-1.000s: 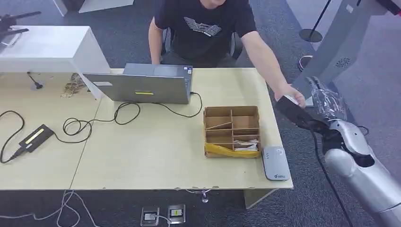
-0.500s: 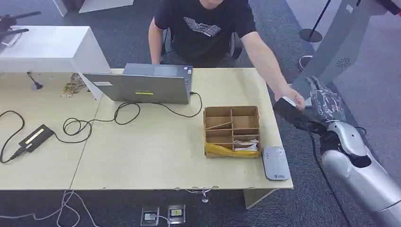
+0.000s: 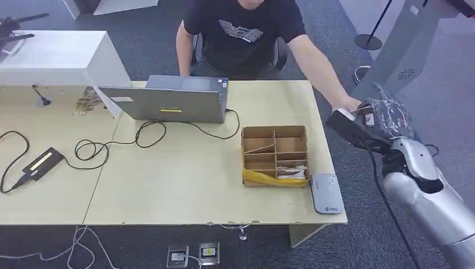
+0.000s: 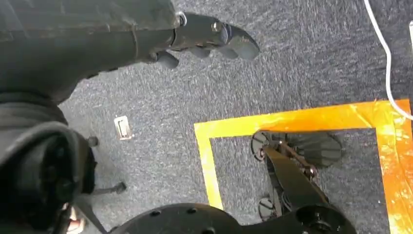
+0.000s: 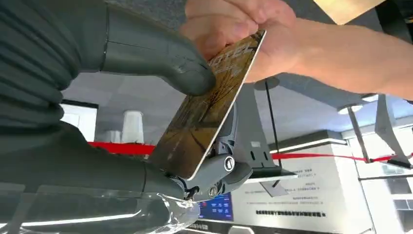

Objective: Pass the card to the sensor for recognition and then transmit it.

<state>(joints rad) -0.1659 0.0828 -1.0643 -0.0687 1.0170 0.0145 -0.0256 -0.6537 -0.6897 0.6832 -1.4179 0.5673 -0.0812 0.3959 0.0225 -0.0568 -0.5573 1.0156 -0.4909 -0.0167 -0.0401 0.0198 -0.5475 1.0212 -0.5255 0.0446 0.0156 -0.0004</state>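
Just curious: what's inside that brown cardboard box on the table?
The cardboard box has open compartments; the front ones hold a yellow packet and some whitish wrapped items. Anything beneath them is hidden.

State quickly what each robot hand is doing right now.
Left robot hand: fingers held out nearly straight, holding nothing.
Right robot hand: pinching the card, which a person's hand also grips.

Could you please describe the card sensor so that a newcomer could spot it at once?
Start at the wooden table, then find the cardboard divider box near its right edge. The sensor lies flat beside that box: a small grey-white slab, unlike the brown cardboard.
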